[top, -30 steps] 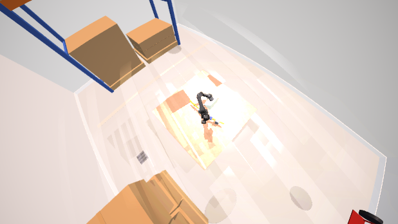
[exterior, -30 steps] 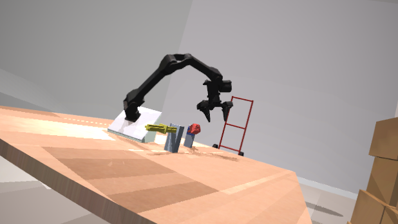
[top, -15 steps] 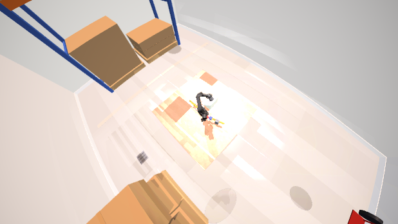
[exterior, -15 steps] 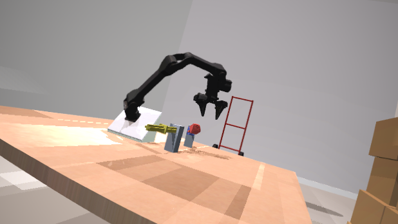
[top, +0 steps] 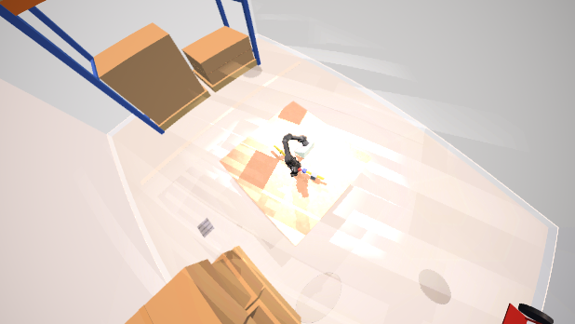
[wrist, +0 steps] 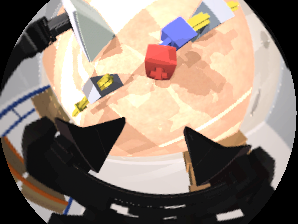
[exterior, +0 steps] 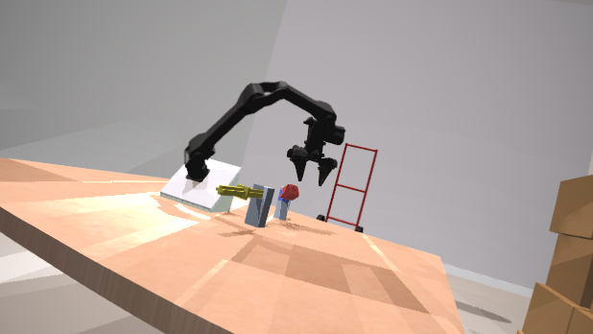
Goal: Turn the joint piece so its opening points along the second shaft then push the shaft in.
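The red joint piece (exterior: 290, 192) (wrist: 161, 55) is hinged to a blue piece (wrist: 178, 32) on the first yellow shaft (wrist: 201, 21), in its grey block (exterior: 281, 212) (wrist: 220, 19). Its cross-shaped opening faces the bottom of the wrist view, not along the second shaft. The second yellow shaft (exterior: 235, 191) (wrist: 80, 107) sits in its own grey block (exterior: 255, 211) (wrist: 94, 92), its near end apart from the red piece. My gripper (exterior: 311, 182) (wrist: 154, 124) is open and empty, above and to the right of the red piece in the exterior view, touching nothing.
A pale slanted box (exterior: 203, 184) (wrist: 92, 35) stands beside the arm's base, behind the second shaft in the exterior view. The wooden table (exterior: 158, 269) carries both blocks. A red hand truck (exterior: 351, 188) and cardboard boxes (exterior: 573, 206) stand beyond the table.
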Robot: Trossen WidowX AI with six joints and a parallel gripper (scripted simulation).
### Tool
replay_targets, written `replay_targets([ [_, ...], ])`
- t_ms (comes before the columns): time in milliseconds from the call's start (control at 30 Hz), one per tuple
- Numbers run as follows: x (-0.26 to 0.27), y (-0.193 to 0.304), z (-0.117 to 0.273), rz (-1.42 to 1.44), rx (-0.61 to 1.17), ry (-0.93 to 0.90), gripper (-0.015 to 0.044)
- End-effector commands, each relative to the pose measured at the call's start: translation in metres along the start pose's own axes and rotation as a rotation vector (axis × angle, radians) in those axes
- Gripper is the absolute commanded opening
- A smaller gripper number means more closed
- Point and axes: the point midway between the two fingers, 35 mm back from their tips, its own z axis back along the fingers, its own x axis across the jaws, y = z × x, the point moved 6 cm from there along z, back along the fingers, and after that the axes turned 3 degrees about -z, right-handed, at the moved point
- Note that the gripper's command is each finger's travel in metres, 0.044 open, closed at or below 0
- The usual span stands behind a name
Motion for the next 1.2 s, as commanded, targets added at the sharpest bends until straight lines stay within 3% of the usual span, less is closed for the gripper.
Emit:
replay_targets([
  [0, 0.001, -0.003, -0.016, 0.005, 0.003, -0.005, 0.044],
  [333, 0.005, -0.011, -0.049, 0.005, 0.005, -0.007, 0.044],
  [800, 0.009, -0.079, -0.036, 0.006, 0.002, -0.006, 0.044],
  [1167, 0.008, -0.08, -0.046, 0.006, 0.002, -0.006, 0.044],
])
